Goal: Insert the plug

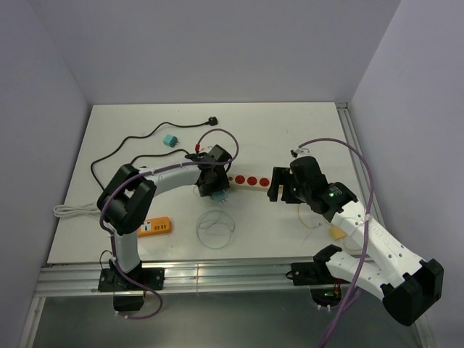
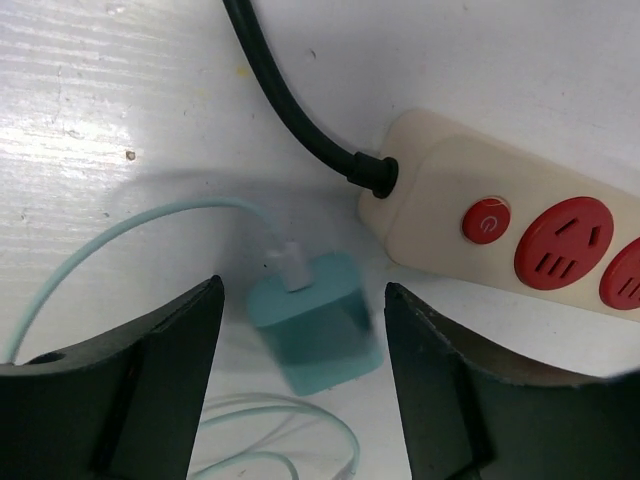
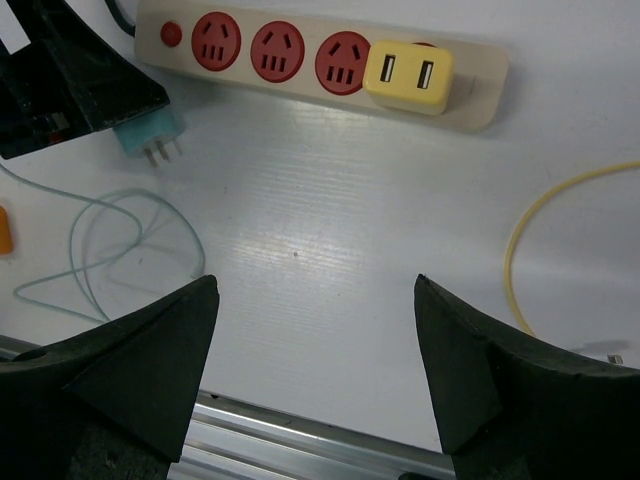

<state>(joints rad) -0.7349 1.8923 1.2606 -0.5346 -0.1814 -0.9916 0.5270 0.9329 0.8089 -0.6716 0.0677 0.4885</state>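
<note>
White bench [image 1: 290, 138] carries a teal plug [image 2: 320, 335], power strip [image 2: 450, 180] at its two o'clock; left end effector [image 2: 302, 300] straddles the plug, spread apart; right end effector [image 3: 315, 290] likewise apart.

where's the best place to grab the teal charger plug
Its two flat side faces, mid-body, coming straight down from above: the teal charger plug lies flat between the left gripper's open jaws, cable at one end and prongs at the other.

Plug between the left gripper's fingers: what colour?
Teal. The plug shows best in the left wrist view.
</note>
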